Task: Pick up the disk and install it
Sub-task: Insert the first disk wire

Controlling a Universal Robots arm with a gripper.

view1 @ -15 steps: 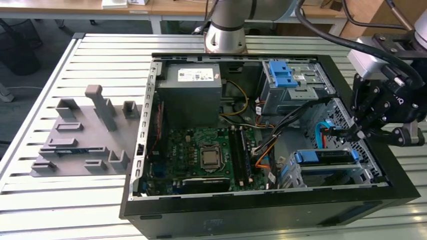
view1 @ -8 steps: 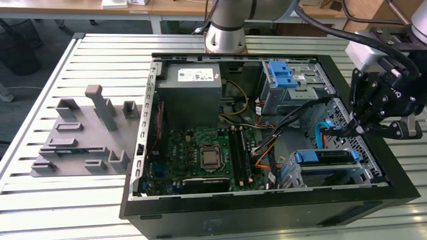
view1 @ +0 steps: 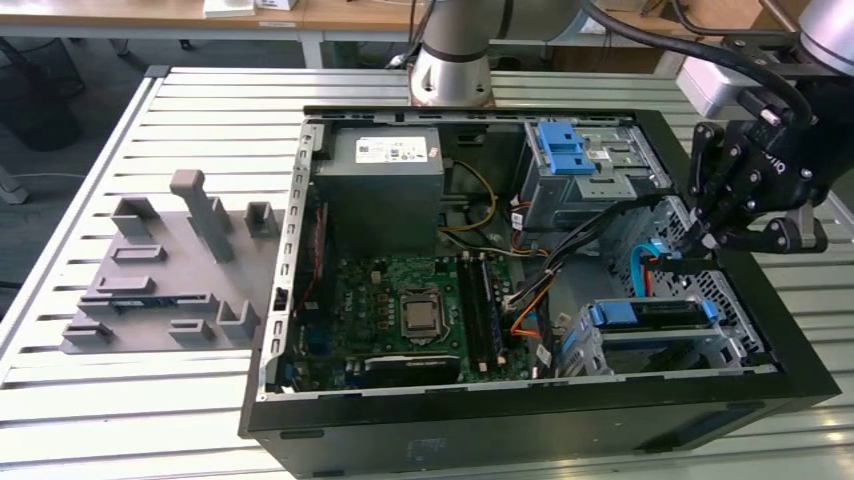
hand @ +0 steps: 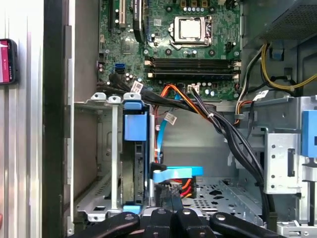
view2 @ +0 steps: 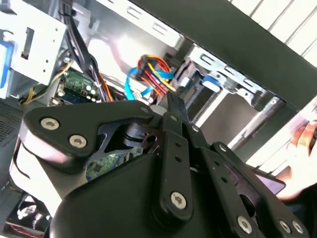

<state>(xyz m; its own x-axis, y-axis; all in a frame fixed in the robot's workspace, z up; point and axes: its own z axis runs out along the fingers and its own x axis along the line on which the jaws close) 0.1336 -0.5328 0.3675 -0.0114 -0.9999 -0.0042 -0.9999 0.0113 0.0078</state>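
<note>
The disk (view1: 650,314) lies in the lower drive cage (view1: 727,345) at the exterior view's right of the open computer case, its blue carrier frame facing up. In the first wrist view the disk (hand: 134,166) stands edge-on in that cage, capped by its blue frame (hand: 136,124). My gripper (view1: 703,246) hangs beside the cage, near the case's perforated end wall, fingers together and nothing seen between them. In both wrist views the gripper (view2: 173,103) (hand: 171,218) points at the blue data cable (hand: 176,173) and the coloured power wires (view2: 158,69) beside the disk.
A grey power-supply box (view1: 387,165), the motherboard (view1: 414,305) and an upper silver cage with a blue latch (view1: 567,150) fill the case. Black cable bundles (hand: 223,129) cross near the cage. A grey fixture (view1: 174,270) sits on the slatted table. A hand (view2: 307,136) is by the case.
</note>
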